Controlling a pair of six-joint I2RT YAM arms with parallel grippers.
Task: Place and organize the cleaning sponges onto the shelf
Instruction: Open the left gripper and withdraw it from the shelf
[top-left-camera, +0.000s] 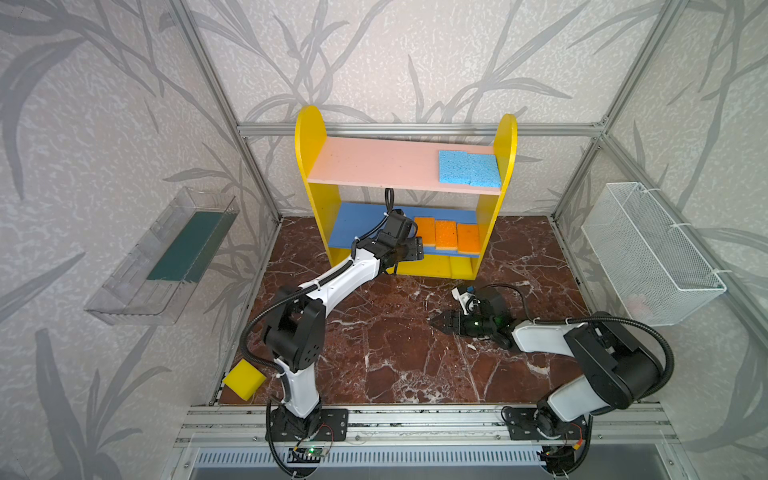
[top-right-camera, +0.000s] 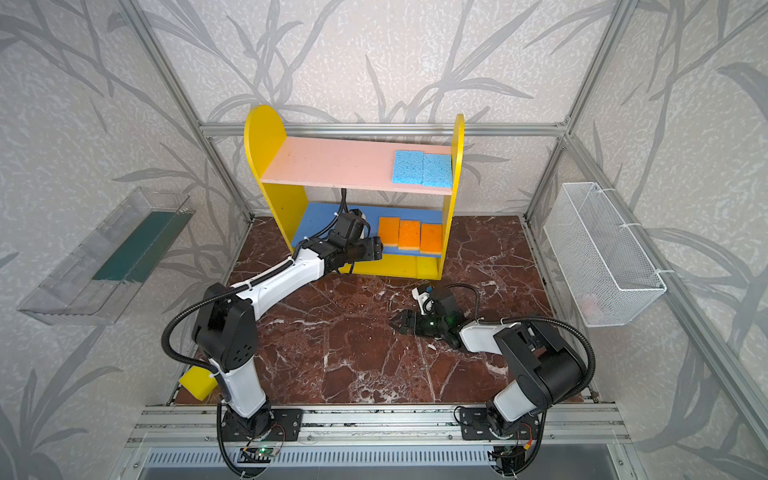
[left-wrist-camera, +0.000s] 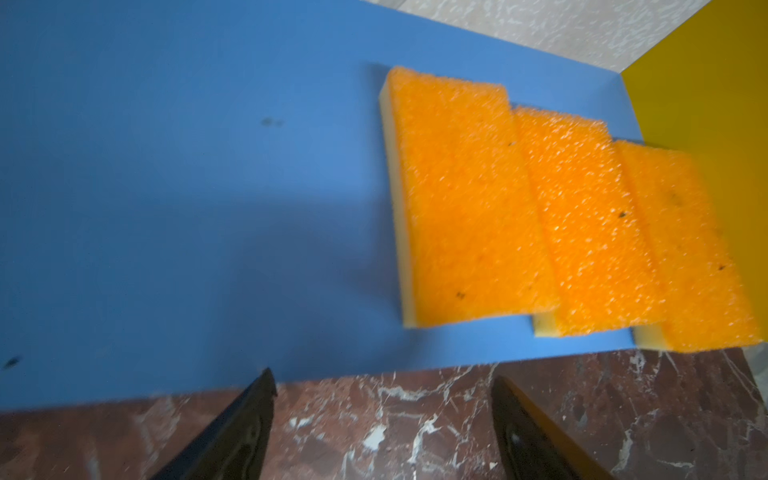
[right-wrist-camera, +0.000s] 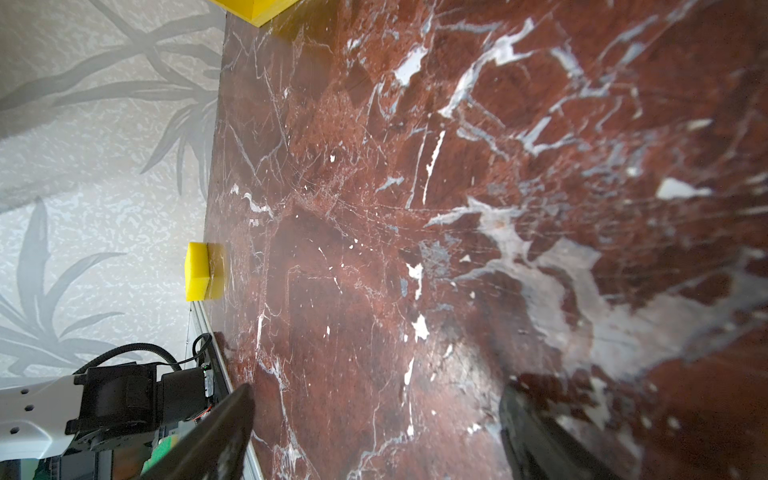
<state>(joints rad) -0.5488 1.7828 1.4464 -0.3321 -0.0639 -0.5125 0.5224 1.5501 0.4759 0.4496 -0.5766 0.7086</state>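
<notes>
The shelf (top-left-camera: 309, 137) stands at the back of the marble floor. Two light blue cleaning sponges (top-left-camera: 468, 167) lie side by side at the right end of its pink board (top-left-camera: 374, 164). Three orange-faced sponges (top-left-camera: 446, 235) (left-wrist-camera: 465, 199) sit in a row at the right of the blue board (left-wrist-camera: 166, 166). A yellow sponge (top-left-camera: 462, 267) rests on the shelf's base, right end. Another yellow sponge (top-left-camera: 244, 379) (right-wrist-camera: 203, 276) lies at the floor's front left corner. My left gripper (top-left-camera: 417, 249) (left-wrist-camera: 383, 378) is open and empty at the blue board's front edge, left of the orange row. My right gripper (top-left-camera: 436, 322) (right-wrist-camera: 376, 390) hangs open and empty over mid-floor.
A clear plastic tray (top-left-camera: 166, 257) with a dark green pad hangs on the left wall. A white wire basket (top-left-camera: 652, 253) hangs on the right wall. Aluminium frame posts and a front rail (top-left-camera: 415, 419) bound the marble floor (top-left-camera: 395, 353).
</notes>
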